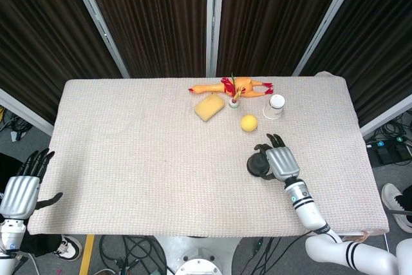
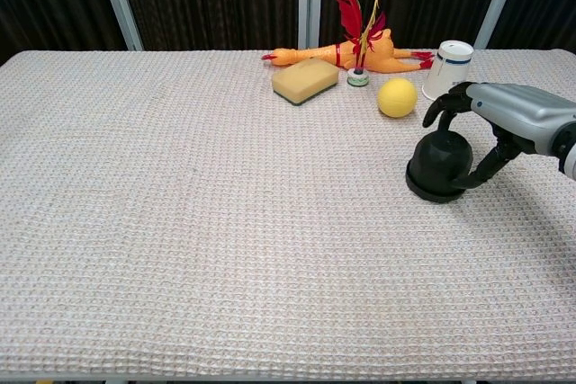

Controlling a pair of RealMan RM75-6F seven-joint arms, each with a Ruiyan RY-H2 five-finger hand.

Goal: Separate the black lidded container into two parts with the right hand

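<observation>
A worktop [image 2: 180,222] under a pale waffle-weave cloth carries a cluster near its far edge: a rubber chicken [image 2: 346,54] lying on its side, a yellow sponge [image 2: 305,80] just in front of it, a small pot of red feathers [image 2: 358,77], a yellow ball [image 2: 397,97] and an upturned white cup [image 2: 448,70] toward the right.
</observation>
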